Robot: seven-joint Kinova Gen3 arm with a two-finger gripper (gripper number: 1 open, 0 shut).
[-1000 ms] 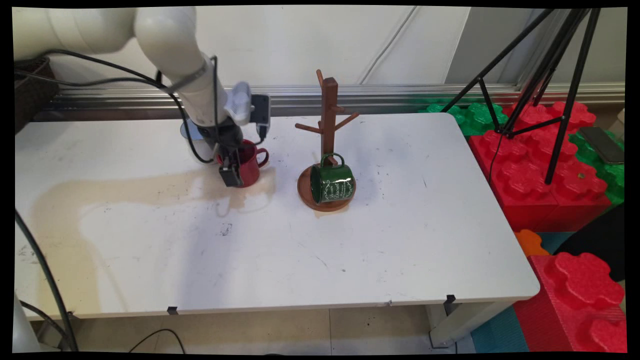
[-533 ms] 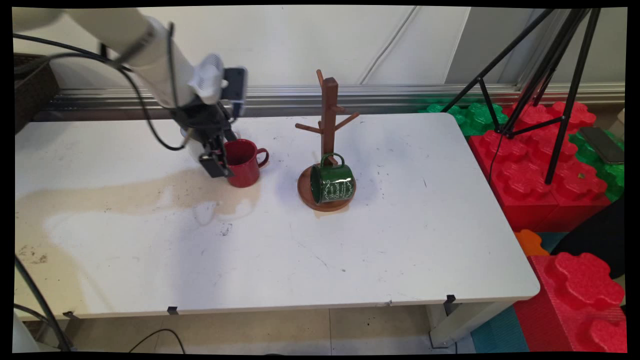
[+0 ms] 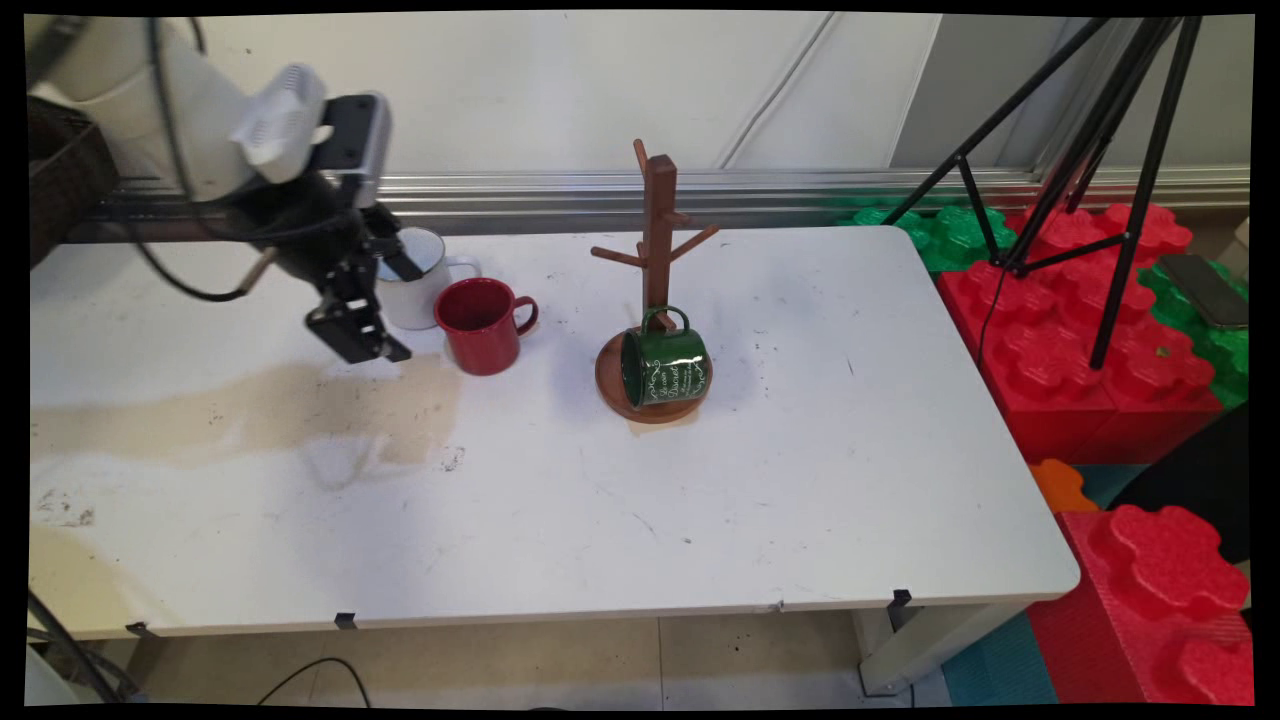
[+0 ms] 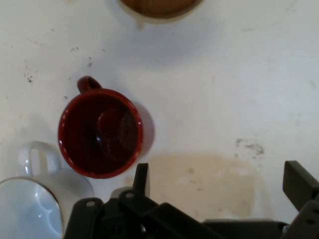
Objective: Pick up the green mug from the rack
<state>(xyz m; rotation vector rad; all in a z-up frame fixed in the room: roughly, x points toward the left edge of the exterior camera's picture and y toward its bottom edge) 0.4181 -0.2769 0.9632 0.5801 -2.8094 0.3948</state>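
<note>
From the main view, the arm reaches in from the upper left, its wrist bent so that the gripper [image 3: 362, 322] slants down and toward the right, hanging above the table [image 3: 640, 500] without touching it. The gripper holds nothing. Just beside it on the right stands a red mug [image 3: 487, 325], upright, with its handle turned to the right. A white mug [image 3: 415, 290] stands behind the gripper and partly hidden by it, close to the red mug's left rear side. Further right is a wooden mug stand [image 3: 655, 270] with short pegs and a round base; a green mug [image 3: 663, 365] lies on its side on that base, leaning against the post. Red and green foam blocks [image 3: 1090, 330] and a black tripod [image 3: 1090, 150] are off the table's right end.

In the hand view, the camera looks straight down at the table. The two fingers [image 4: 141, 178] are spread wide, with bare stained tabletop between them. The red mug [image 4: 100, 132] sits up and to the left of the left finger, apart from it, its mouth open to the camera. The white mug [image 4: 35, 201] is at the lower left corner, nearly touching the red one. The edge of the stand's base [image 4: 158, 7] shows at the top.
</note>
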